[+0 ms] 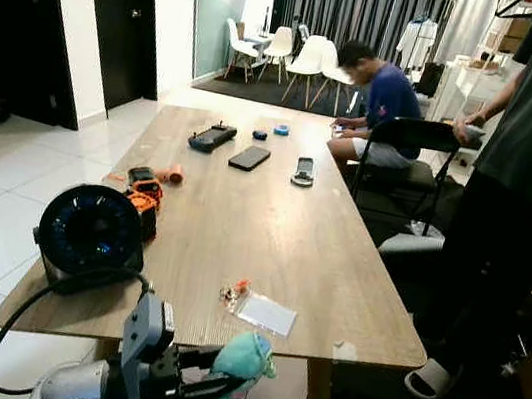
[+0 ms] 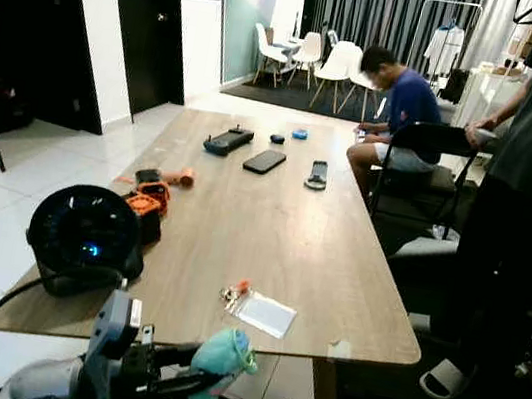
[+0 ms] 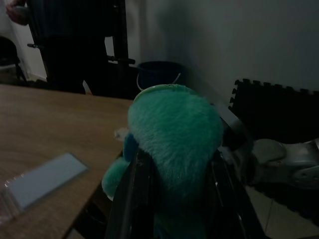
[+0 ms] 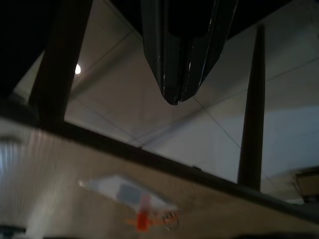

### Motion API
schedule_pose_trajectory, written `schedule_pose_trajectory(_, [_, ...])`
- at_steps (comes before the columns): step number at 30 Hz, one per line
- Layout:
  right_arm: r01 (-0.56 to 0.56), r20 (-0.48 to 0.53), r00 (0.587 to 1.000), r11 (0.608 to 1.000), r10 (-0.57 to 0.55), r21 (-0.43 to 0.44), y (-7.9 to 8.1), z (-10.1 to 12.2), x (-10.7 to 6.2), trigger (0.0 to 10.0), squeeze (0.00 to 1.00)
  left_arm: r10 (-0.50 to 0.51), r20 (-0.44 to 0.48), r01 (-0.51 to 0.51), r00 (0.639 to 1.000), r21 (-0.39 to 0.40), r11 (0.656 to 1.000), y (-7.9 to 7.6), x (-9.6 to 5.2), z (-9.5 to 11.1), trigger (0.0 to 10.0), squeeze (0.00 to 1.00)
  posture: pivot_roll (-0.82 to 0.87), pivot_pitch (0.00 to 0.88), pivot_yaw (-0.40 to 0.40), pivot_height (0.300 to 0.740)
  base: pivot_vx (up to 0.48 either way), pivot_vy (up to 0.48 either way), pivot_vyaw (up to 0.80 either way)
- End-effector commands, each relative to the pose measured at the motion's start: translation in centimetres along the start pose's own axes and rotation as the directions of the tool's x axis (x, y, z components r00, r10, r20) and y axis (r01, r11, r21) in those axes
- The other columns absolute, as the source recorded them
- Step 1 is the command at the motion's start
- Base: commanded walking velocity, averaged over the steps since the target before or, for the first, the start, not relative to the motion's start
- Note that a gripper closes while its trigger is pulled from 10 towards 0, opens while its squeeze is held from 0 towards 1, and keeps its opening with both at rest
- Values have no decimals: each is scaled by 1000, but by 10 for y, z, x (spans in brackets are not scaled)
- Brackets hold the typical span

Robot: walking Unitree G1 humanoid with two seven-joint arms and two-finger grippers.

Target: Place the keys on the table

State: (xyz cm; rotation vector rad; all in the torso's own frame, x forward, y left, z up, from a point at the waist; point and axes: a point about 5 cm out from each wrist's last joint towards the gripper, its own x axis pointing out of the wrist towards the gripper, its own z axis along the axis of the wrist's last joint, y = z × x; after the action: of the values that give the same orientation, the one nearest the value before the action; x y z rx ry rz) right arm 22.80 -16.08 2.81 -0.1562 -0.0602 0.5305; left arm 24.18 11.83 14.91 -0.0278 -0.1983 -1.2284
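One bunch of keys point(image 1: 232, 292) lies on the table point(image 1: 271, 231); left claw point(image 1: 239, 383) grips one plush toy point(image 1: 242, 363).

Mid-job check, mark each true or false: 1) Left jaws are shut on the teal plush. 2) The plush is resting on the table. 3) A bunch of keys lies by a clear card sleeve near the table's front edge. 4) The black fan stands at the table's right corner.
1) True: the left gripper clamps the teal plush.
2) False: it hangs below and in front of the table edge.
3) True: keys beside the sleeve.
4) False: the fan stands at the left corner.
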Motion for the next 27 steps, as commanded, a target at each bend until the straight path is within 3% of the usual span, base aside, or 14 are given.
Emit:
schedule_pose_trajectory(1, [4, 37, 999, 1000, -4, 0, 2, 6, 2, 10000, 0, 21, 38, -21, 999, 14, 1000, 4, 5, 9, 10000, 0, 31, 53, 30, 740, 0, 0, 0])
schedule_pose_trajectory(9, [97, 84, 992, 995, -96, -11, -10, 16, 3, 10000, 0, 113, 43, -114, 993, 30, 993, 18, 37, 12, 10000, 0, 25, 56, 32, 740, 0, 0, 0])
schedule_pose_trajectory(11, [114, 94, 989, 993, -112, -12, -14, 19, 3, 10000, 0, 172, 18, -172, 985, 43, 984, 24, 50, 9, 10000, 0, 22, 57, 35, 740, 0, 0, 0])
schedule_pose_trajectory(15, [139, 101, 985, 990, -137, -12, -17, 21, 2, 10000, 0, 224, -24, -222, 974, 73, 972, 28, 60, 4, 10000, 0, 20, 59, 38, 740, 0, 0, 0])
schedule_pose_trajectory(21, [189, 81, 979, 982, -187, -21, -25, 23, 6, 10000, 0, 407, -108, -383, 907, 190, 904, 44, 75, -10, 10000, 0, 15, 63, 43, 740, 0, 0, 0])
schedule_pose_trajectory(27, [199, 80, 977, 980, -197, -24, -27, 25, 8, 10000, 0, 486, -161, -443, 859, 242, 863, 51, 79, -17, 10000, 0, 14, 64, 45, 740, 0, 0, 0])
